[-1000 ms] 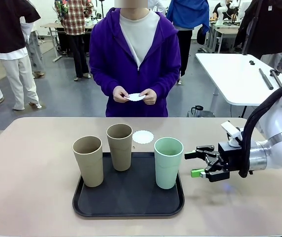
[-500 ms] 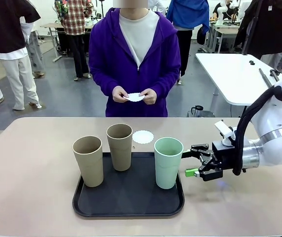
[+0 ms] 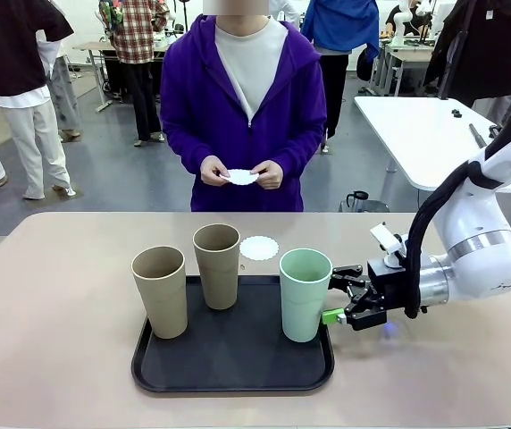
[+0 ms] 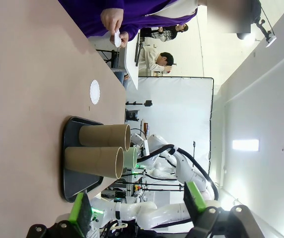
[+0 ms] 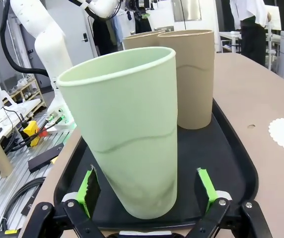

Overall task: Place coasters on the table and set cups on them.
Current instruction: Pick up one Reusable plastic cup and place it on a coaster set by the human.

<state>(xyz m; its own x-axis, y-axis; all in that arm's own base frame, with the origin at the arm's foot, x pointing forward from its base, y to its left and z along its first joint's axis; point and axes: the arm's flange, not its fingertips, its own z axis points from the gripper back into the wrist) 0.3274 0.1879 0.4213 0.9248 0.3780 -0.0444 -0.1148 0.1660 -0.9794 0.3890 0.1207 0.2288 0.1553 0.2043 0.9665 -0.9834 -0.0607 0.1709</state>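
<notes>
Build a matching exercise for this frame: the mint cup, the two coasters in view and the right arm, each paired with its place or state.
Things
1. mint green cup
2. laid-down coaster
3. coaster not yet laid
4. right arm

Places or states
A. held between the person's hands
B. jaws open, one on each side of the mint green cup
C. flat on the table, just beyond the black tray
D. standing at the black tray's right end

Pairs: 1-D, 2-C, 3-A, 4-B
</notes>
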